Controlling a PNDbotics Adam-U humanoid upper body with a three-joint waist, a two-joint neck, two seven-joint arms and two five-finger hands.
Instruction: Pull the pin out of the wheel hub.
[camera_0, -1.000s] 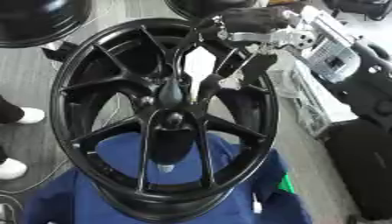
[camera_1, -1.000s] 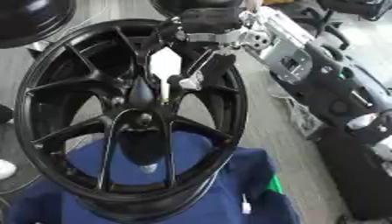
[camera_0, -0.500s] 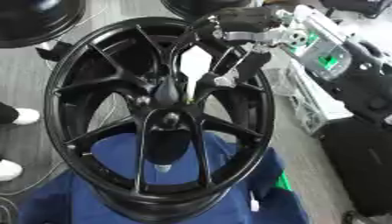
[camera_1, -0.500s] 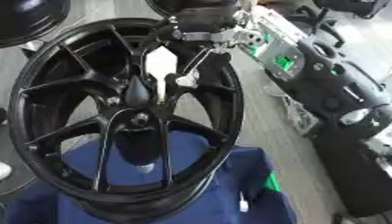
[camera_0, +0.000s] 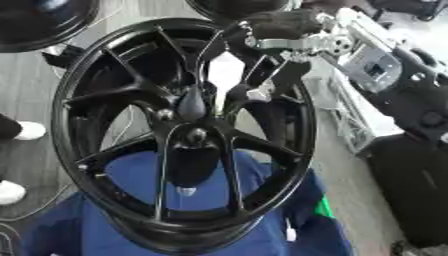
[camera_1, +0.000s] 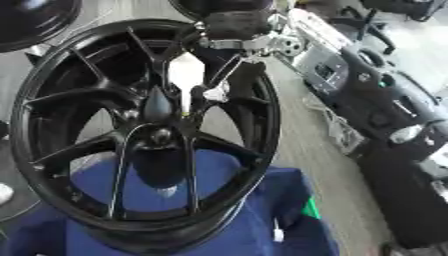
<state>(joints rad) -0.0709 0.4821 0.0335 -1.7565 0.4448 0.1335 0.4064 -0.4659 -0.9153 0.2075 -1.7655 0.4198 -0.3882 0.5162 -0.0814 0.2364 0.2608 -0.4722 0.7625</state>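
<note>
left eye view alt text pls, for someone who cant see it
A large black wheel fills the view, resting over blue cloth. The robot's right hand reaches down from above with its fingers near the hub.

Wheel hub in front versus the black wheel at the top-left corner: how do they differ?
The wheel hub shows whole, spokes facing the camera; the corner wheel is cut off by the frame. The right hand reaches over the hub's spokes; nothing touches the corner wheel. Both are glossy black.
</note>
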